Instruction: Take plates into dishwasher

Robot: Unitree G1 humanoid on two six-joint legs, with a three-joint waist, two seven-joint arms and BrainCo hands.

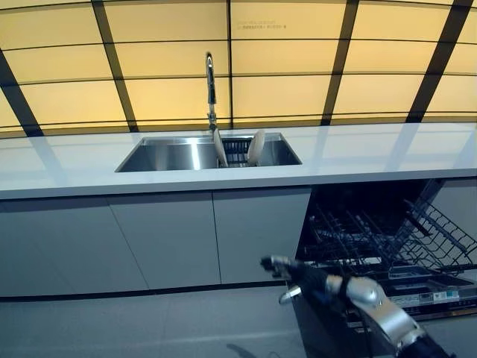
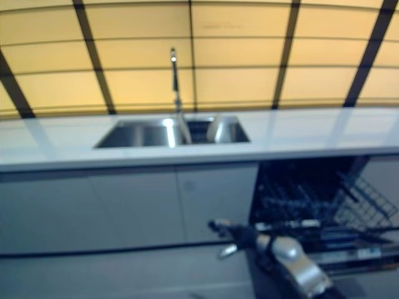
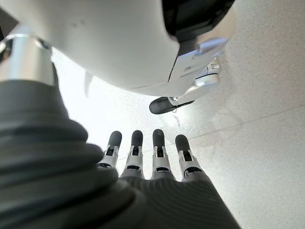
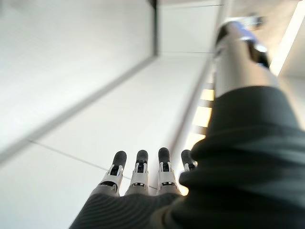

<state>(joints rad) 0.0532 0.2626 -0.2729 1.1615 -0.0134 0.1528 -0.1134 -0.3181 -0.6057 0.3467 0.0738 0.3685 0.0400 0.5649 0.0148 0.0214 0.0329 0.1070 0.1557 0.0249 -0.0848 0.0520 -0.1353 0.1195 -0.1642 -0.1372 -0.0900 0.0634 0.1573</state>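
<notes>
Standing in the sink (image 1: 171, 155), plates (image 1: 256, 147) sit well beyond right hand (image 1: 298, 280).

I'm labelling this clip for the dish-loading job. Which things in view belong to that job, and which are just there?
Belongs to the job:
two plates standing in the sink
open dishwasher rack
right robot hand, open and empty
left robot hand, open and empty

Just there:
faucet
countertop
cabinet doors

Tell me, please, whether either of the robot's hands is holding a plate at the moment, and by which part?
Neither: the right hand and left hand have straight, empty fingers. Both plates stand in the sink.
</notes>
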